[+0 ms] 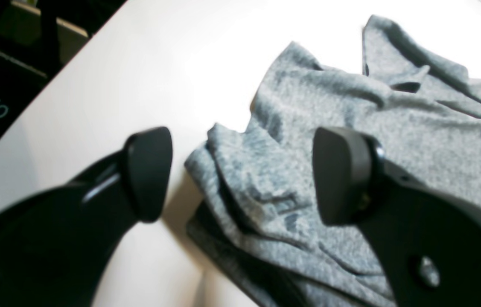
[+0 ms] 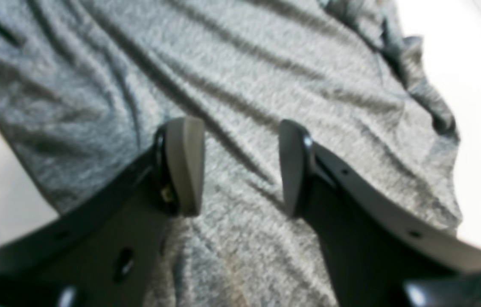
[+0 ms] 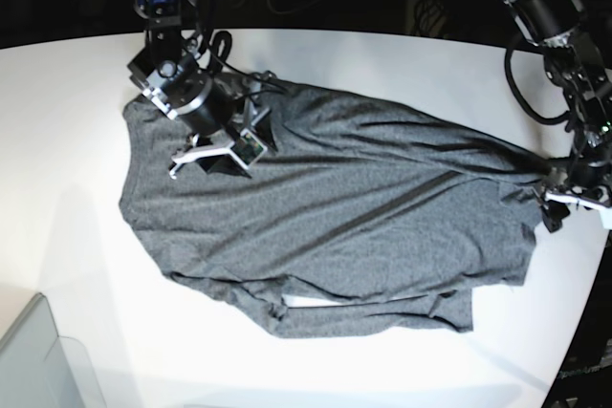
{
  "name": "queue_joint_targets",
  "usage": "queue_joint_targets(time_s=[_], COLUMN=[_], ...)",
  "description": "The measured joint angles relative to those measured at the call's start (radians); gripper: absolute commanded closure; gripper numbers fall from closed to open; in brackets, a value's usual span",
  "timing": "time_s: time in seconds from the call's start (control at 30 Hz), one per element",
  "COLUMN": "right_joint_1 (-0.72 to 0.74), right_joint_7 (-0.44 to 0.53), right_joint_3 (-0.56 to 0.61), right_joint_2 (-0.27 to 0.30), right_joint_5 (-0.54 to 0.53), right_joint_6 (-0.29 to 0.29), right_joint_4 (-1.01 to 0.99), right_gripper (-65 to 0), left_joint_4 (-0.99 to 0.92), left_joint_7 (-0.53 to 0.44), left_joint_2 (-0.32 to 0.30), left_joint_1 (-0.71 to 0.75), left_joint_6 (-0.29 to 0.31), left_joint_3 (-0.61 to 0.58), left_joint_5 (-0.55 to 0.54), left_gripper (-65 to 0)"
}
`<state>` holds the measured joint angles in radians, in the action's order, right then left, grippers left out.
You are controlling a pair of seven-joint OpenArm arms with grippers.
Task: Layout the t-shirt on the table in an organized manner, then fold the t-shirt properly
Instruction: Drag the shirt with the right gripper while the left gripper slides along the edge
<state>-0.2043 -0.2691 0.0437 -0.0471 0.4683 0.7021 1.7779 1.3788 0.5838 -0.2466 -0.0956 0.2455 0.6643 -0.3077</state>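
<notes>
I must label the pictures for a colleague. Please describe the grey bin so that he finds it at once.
Start at the white table, where the dark-grey t-shirt lies spread. Go to the table's near left corner: the translucent grey bin shows only one corner. It alone is see-through and rigid.

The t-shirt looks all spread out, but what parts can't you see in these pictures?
- Base view: the right arm covers part of the t-shirt near one end.
- Right wrist view: blurry, and frame edges cut the cloth off.
- Left wrist view: the left gripper hides cloth behind its open jaws.
</notes>
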Motion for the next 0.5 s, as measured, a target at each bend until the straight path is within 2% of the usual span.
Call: queue_joint_targets(time_s=[0.17,0.33,0.4,0.5], right_joint_1=[-0.018,-0.021,-0.023,-0.024], right_joint_7=[0.002,-0.004,0.000,0.003], right_joint_3=[-0.002,-0.048,-0.047,-0.047], right_joint_2=[-0.001,0.000,-0.003,-0.003], right_joint_5=[0.000,0.004,0.002,0.000], right_joint_6=[0.000,0.000,0.000,0.000], right_joint_4=[0.001,0.000,0.000,0.000], right_gripper=[-28.9,-28.8,-28.8,-28.8], left_joint_4=[0.077,0.233,0.260,0.220], left_joint_7=[0.002,-0.005,-0.018,-0.002], left_joint_2=[0.014,0.014,0.014,0.010], left_joint_1=[0.104,0.243,0.269,0.289], left_joint_6=[0.008,0.010,0.008,0.016], left_joint_3=[-0.002,-0.004,-0.026,-0.060], left_joint_5=[-0.003,-0.004,0.004,-0.001], left_gripper=[-49.0,-47.8,-42.4,-27.7])
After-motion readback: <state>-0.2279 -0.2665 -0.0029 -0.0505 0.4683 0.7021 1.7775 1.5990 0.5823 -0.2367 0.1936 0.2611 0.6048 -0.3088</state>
